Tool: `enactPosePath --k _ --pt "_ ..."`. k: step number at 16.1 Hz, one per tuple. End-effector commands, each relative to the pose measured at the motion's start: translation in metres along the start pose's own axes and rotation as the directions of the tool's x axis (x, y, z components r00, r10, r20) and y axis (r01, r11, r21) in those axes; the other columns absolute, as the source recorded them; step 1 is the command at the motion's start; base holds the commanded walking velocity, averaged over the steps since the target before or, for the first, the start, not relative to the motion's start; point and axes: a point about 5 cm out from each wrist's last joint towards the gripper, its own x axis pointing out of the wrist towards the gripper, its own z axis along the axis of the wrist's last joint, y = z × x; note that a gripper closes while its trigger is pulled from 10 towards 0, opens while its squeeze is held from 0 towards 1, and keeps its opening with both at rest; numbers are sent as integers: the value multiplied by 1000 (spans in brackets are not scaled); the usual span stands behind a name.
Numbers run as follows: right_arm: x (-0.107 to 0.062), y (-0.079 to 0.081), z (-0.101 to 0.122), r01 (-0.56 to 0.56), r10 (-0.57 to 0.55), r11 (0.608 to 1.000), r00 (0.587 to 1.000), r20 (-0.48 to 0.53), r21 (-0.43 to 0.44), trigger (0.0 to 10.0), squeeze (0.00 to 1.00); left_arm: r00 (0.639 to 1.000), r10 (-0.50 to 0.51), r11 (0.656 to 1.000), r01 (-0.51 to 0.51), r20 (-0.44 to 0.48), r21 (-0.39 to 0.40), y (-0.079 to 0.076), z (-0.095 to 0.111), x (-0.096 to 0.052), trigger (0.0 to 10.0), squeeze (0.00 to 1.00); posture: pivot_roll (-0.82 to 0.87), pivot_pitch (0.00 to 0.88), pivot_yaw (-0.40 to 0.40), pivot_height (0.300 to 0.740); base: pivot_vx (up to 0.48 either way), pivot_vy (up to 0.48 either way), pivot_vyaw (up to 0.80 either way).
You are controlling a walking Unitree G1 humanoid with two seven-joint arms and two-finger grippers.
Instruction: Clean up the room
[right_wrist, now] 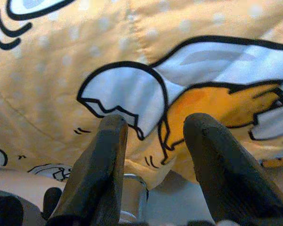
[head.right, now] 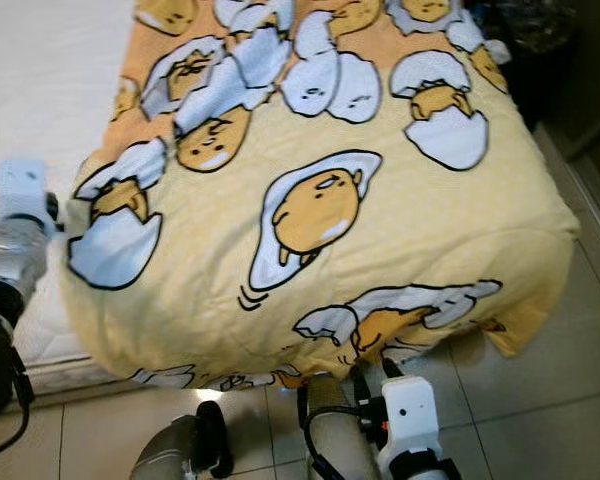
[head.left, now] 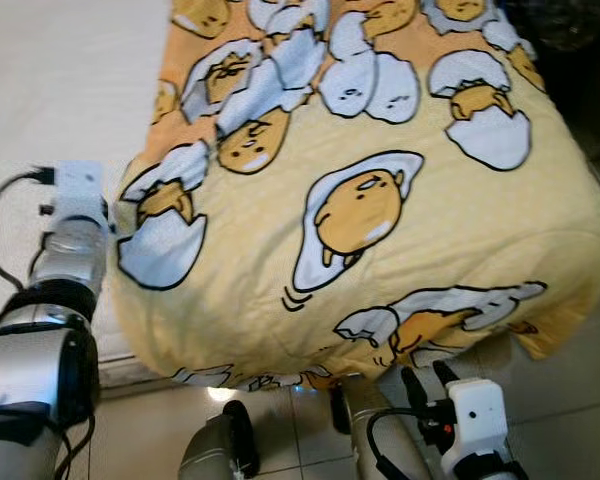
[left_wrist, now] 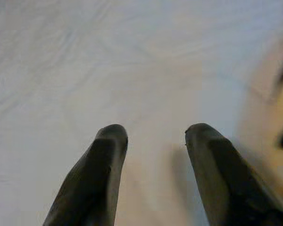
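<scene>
Directly before the robot, a yellow blanket (head.left: 380, 200) printed with egg-yolk cartoon figures and broken white eggshells is seen spread over the bed, its near edge hanging over the mattress end toward the tiled floor (head.left: 570, 410). To the blanket's left, the bare white sheet (head.left: 60, 80) is exposed. The left gripper (left_wrist: 153, 141) is held over that white sheet, just beside the blanket's left border; its two black fingers (left_wrist: 96, 174) are parted with a clear gap, and nothing is held between them. A blurred strip of the yellow cloth is caught at one side of the left wrist view. The right gripper (right_wrist: 153, 141) is raised close under the blanket's hanging front edge, where a printed eggshell and an orange figure are seen just beyond the fingertips. Its fingers (right_wrist: 217, 165) are likewise spread apart, and no cloth is pinched between them; whether the tips touch the fabric cannot be told. The silver forearms are seen low in the head views, the left at the mattress corner and the right below the drooping hem.
</scene>
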Motion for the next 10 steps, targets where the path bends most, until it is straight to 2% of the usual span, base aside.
enactPosePath --k 1,2,3,4,5,7,8,10 --pt "1 0 -5 -5 5 1000 1000 -14 6 10000 0 999 -18 997 14 -43 -77 0 -10 -1 10000 1000 -250 260 33 740 0 0 0" --pt "4 0 -5 -5 5 1000 1000 -9 7 10000 0 999 -33 995 29 -41 -92 -3 -11 -2 10000 1000 -244 250 36 740 0 0 0" --pt "11 -2 -3 1 -1 1000 1000 5 10 10000 0 995 -99 986 96 -20 -134 -14 -13 -4 10000 1000 -232 237 39 740 0 0 0" --pt "18 -3 -2 2 -3 1000 1000 13 13 10000 0 990 -139 982 136 -9 -133 -22 -18 -7 10000 1000 -208 211 44 740 0 0 0" --pt "27 -3 -1 5 -5 1000 1000 27 15 10000 0 981 -192 975 189 -15 -117 -33 -33 -13 10000 0 -186 182 49 740 0 0 0" --pt "42 -6 2 20 -21 999 999 45 35 10000 0 972 -232 964 228 -16 -139 -42 -51 -21 10000 0 -163 151 53 740 0 0 0" --pt "50 -8 5 32 -35 998 998 57 50 10000 0 966 -258 951 251 -16 -180 -48 -61 -27 10000 0 -155 139 54 740 0 0 0" --pt "75 -14 18 51 -58 996 993 102 67 10000 0 944 -319 916 330 83 -229 -68 -60 -39 10000 0 -117 70 49 740 0 0 0"
